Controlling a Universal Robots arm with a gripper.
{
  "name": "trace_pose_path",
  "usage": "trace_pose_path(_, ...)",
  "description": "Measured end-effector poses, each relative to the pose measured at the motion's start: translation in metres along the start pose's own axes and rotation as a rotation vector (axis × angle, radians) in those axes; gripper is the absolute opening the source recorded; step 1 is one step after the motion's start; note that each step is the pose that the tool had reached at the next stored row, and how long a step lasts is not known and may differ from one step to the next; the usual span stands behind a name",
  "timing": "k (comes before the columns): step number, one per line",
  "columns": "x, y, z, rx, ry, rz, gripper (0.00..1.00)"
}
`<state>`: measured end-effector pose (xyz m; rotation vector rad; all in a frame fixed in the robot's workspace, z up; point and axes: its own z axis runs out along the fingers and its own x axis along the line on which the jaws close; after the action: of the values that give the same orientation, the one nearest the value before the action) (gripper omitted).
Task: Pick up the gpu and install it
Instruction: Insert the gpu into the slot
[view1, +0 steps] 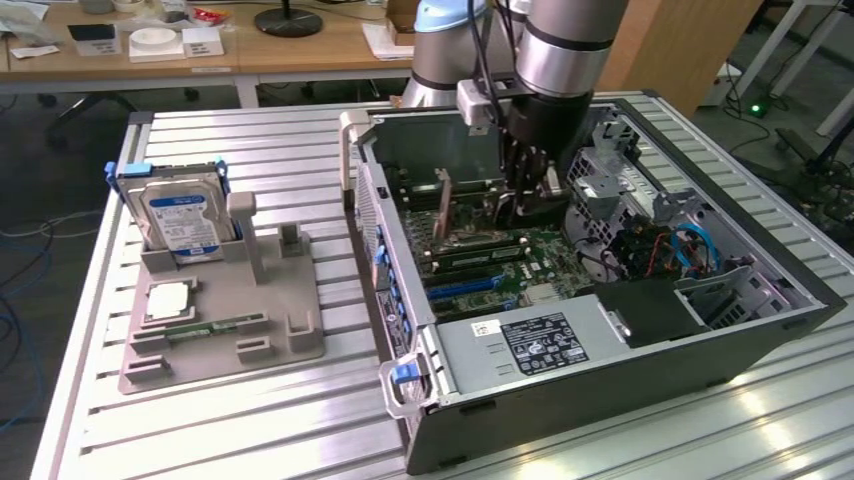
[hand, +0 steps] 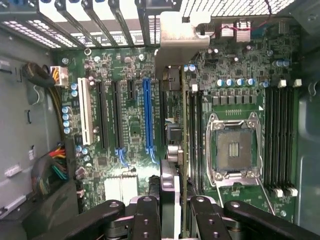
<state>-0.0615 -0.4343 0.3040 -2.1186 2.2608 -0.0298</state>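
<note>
Wooden desk (view1: 307, 55) behind; slatted metal table (view1: 254, 420); grey floor (view1: 47, 170).

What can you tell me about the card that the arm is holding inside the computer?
The graphics card is seen edge-on: a thin board with dark blocks along it and a bent silver metal bracket at its far end, by the case's rear slots. It stands on edge over the green motherboard, beside the blue slot, clamped in the end effector.
</note>
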Motion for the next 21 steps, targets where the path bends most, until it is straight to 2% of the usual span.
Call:
trace_pose_path(3, 0.0, 0.0042, 0.0033, 0.0, -0.0001, 0.0, 0.28)
trace_pose_path(10, 0.007, 0.0051, 0.0089, 0.0, 0.0002, 0.0, 0.28)
trace_pose_path(15, 0.008, 0.0185, 0.0168, -0.0002, 0.0006, 0.0, 0.28)
trace_pose_path(21, 0.014, 0.0208, 0.0248, -0.0006, 0.0008, 0.0, 0.28)
